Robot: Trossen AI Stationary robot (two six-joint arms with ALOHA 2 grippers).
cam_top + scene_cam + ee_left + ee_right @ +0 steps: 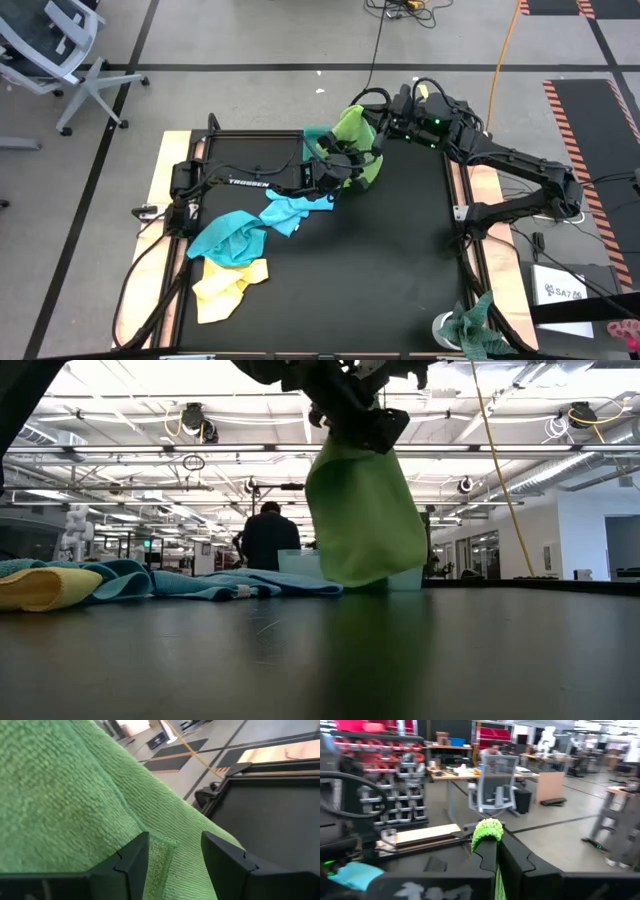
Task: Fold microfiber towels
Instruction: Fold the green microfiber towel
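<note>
A lime green towel (352, 135) hangs near the table's far edge with my right gripper (496, 847) shut on its top. In the low view it drops as a broad folded sheet (362, 510) down to about table height. My left gripper (175, 851) is open at the towel's near side (350, 172). A hemmed corner of the towel (162, 851) lies in the gap between its fingers. A light blue towel (290, 210), a turquoise one (232, 238) and a yellow one (228, 288) lie crumpled on the table's left half. My right gripper pinches a bunched part of the lime green towel's top between its two fingers, and a tuft (487, 829) pokes out above them. The fingers reach in about level from the table's right side. The towel hangs below them. My left gripper is open around the hemmed corner; I cannot tell whether a finger (131, 862) touches it.
A teal tray (314, 135) stands just behind the hanging towel by the far edge. A mottled green-and-white rag (475, 322) lies at the near right corner. The black mat (400, 260) shows bare at centre and right. A person (268, 540) stands far off in the room.
</note>
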